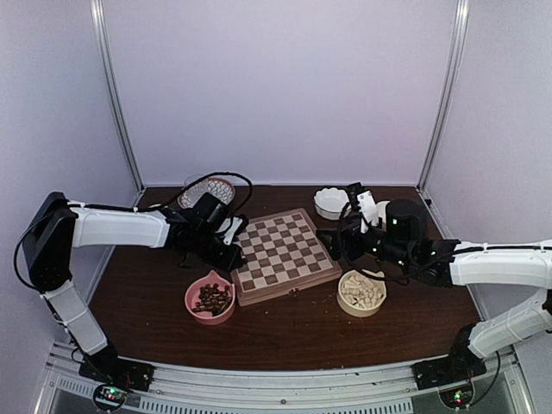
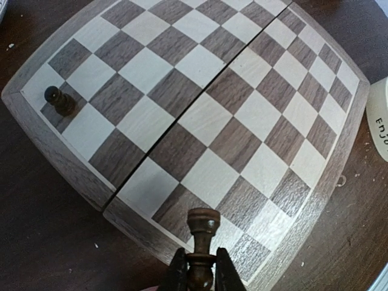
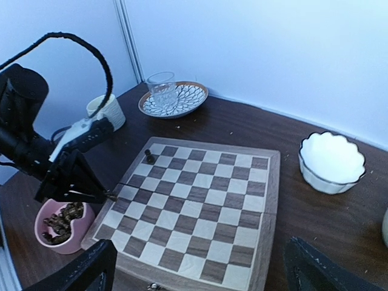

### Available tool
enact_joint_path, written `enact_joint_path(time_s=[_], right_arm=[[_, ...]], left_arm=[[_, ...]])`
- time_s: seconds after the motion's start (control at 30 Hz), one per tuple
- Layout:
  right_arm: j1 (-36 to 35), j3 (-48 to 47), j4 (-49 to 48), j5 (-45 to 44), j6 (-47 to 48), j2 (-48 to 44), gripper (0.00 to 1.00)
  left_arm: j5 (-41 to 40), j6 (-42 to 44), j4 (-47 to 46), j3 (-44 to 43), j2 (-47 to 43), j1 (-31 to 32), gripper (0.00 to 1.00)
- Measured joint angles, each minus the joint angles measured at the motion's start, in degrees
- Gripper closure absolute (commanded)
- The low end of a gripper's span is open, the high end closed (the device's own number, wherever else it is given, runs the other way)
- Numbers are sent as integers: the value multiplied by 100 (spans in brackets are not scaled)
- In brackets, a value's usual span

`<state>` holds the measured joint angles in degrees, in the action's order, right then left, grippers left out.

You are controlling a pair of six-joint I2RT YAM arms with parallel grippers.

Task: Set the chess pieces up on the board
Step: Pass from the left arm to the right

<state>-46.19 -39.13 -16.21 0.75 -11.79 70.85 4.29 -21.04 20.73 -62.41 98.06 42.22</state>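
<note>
The board (image 1: 285, 254) lies in the middle of the table, and one dark chess piece (image 2: 59, 100) stands on the square next to a corner square (image 3: 148, 156). My left gripper (image 2: 202, 276) is shut on another dark piece (image 2: 203, 233), held low over the board's left edge (image 1: 233, 256) with its top pointing across the board. Over the board's right edge, my right gripper (image 1: 330, 243) stands open and empty. In its own view its two fingers (image 3: 85, 276) spread wide over the near edge of the board (image 3: 200, 200).
A pink bowl (image 1: 210, 299) of dark pieces sits off the board's front left corner. A tan bowl (image 1: 361, 291) of cream pieces is at the front right. Behind are a white bowl (image 1: 330, 203), a patterned plate (image 3: 173, 100) bearing a glass (image 3: 162, 90), and a cup (image 3: 106, 112).
</note>
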Motion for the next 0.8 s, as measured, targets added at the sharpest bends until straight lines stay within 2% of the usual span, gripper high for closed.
enact_joint_path(time_s=[0.1, 0.17, 0.3, 0.43, 0.53, 0.8], right_arm=[[31, -85, -225, 68, 461, 267, 15], [-35, -350, -164, 195, 931, 597, 19], [-494, -1027, -118, 168, 2072, 1392, 21], [-979, -997, -319, 181, 2852, 1930, 23], [-1134, -1115, 66, 201, 3322, 2293, 24], [-1178, -1235, 105, 188, 3746, 2448, 29]], left_arm=[[2, -31, -319, 216, -212, 0, 93], [11, -50, -428, 249, -240, 0, 93], [103, -55, -535, 256, -240, 33, 93], [278, -50, -592, 256, -240, 142, 93], [667, -46, -619, 256, -238, 227, 93], [1517, -33, -750, 245, -208, 227, 92]])
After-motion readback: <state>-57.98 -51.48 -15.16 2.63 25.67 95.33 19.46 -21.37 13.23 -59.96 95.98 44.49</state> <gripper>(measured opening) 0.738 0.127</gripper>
